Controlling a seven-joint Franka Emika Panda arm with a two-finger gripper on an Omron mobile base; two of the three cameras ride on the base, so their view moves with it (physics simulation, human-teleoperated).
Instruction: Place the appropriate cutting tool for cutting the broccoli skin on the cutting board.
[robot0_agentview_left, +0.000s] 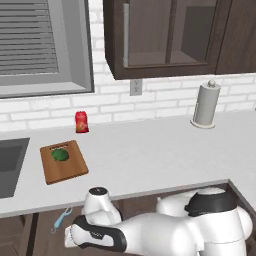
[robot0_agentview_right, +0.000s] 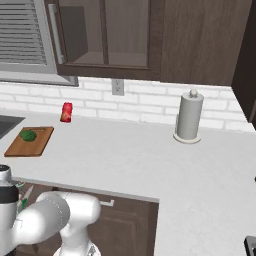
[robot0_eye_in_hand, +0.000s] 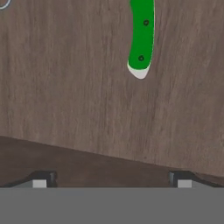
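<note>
The pale tabletop runs wide beneath dark wall cabinets, with a sink at its left end. A paper towel roll stands upright near the brick wall, well apart from the cutting board, which lies flat near the sink. A red can stands by the wall behind the board. The broccoli rests on the board. Below the tabletop edge, a light-blue peeler lies in an open wooden drawer. The pincer hangs over the drawer's wood floor, jaws spread wide and holding nothing. The knife's green handle lies on that wood ahead of it, untouched.
</note>
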